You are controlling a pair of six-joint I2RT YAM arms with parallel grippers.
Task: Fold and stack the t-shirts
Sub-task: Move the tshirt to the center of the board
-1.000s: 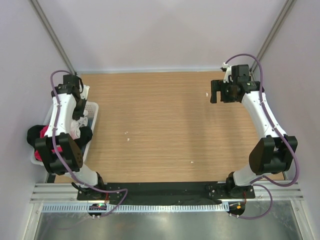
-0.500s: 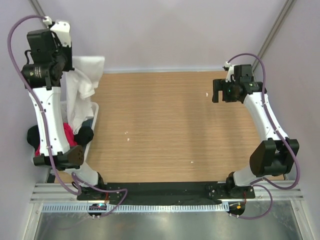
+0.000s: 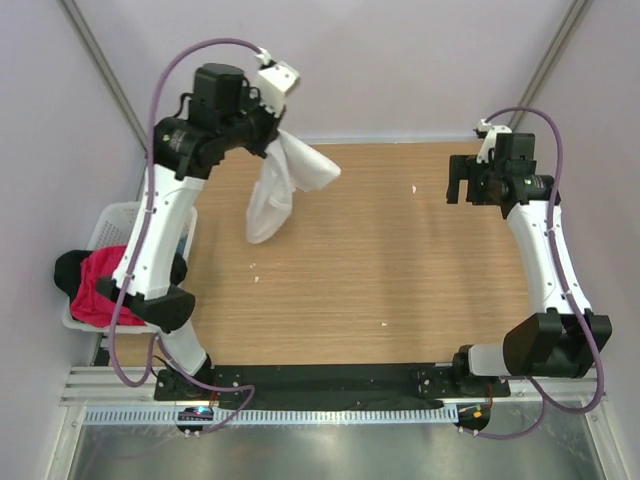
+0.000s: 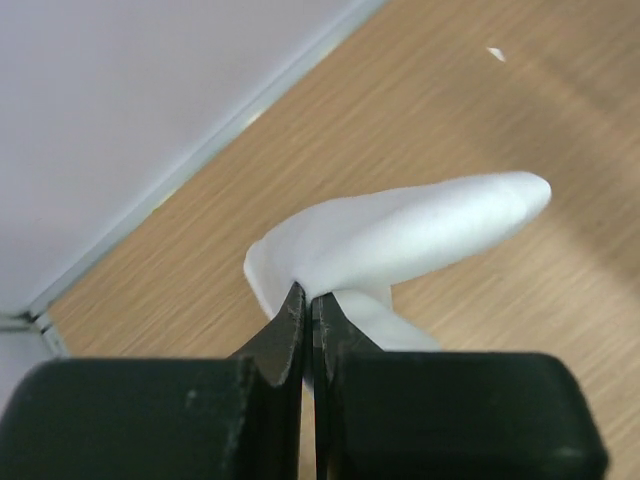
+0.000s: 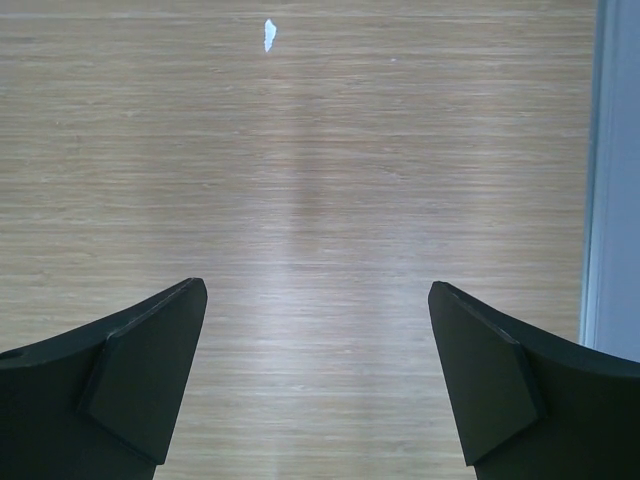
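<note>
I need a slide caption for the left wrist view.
Left gripper pinches a white t-shirt above the wooden table.

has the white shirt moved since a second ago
Yes. The white shirt has left the basket and swung right; it now hangs from the left gripper over the table.

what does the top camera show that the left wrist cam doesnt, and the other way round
Only the top external view: the right gripper, open over the table's far right; the white basket at the left edge, with a pink-red t-shirt and a black t-shirt heaped in it; and the whole white t-shirt hanging bunched from the raised left arm. Only the left wrist view: the left gripper up close, jaws pinched shut on a fold of that shirt. Both: the white t-shirt and the wooden table.
</note>
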